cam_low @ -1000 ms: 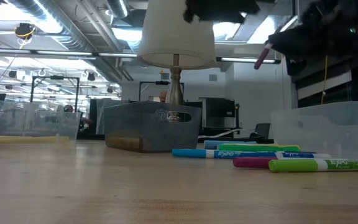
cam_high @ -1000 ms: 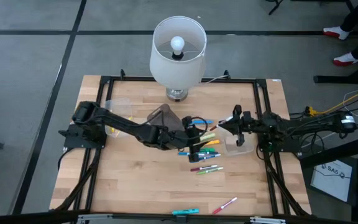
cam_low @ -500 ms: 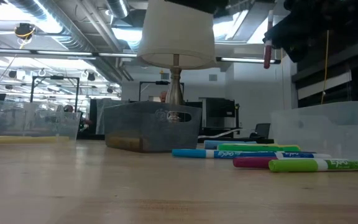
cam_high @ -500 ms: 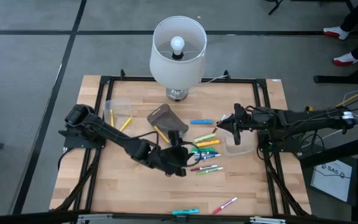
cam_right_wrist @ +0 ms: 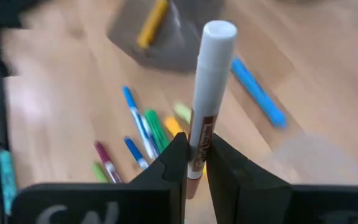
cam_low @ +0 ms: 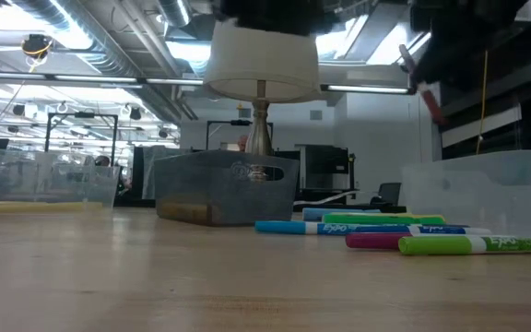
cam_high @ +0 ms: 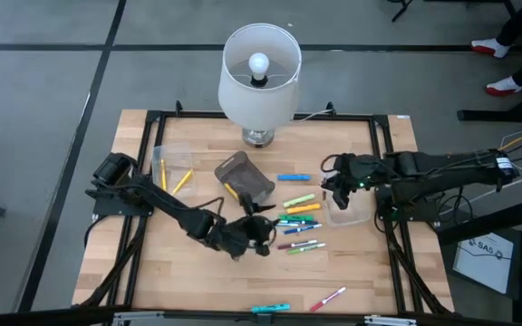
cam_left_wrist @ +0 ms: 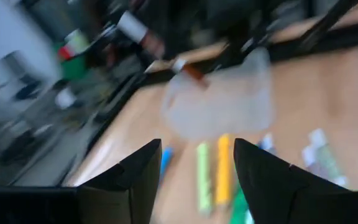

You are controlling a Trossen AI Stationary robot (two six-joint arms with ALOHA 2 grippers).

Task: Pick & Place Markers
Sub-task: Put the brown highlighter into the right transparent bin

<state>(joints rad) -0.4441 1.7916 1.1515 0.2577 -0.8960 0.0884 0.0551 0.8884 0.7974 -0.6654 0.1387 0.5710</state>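
Left gripper (cam_high: 259,237) spread, empty, frame centre beside the markers (cam_high: 299,220). Two yellow markers lie in the left bin (cam_high: 172,164). Right gripper (cam_high: 333,184) clamps one marker (cam_right_wrist: 205,93) above the right bin (cam_high: 350,214); most remain on the table (cam_high: 198,281).

High cam looks straight down on the whole tabletop (cam_high: 198,272) w/ both arms; low cam sits at tabletop height, close to the markers (cam_low: 404,231), facing level past the lamp (cam_low: 261,83) into the room. Each wrist cam looks fwd past its own fingers (cam_left_wrist: 129,180) at close range. All four share the marker cluster mid-tabletop; left wrist cam also catches the clear bin (cam_left_wrist: 222,102) seen from above.
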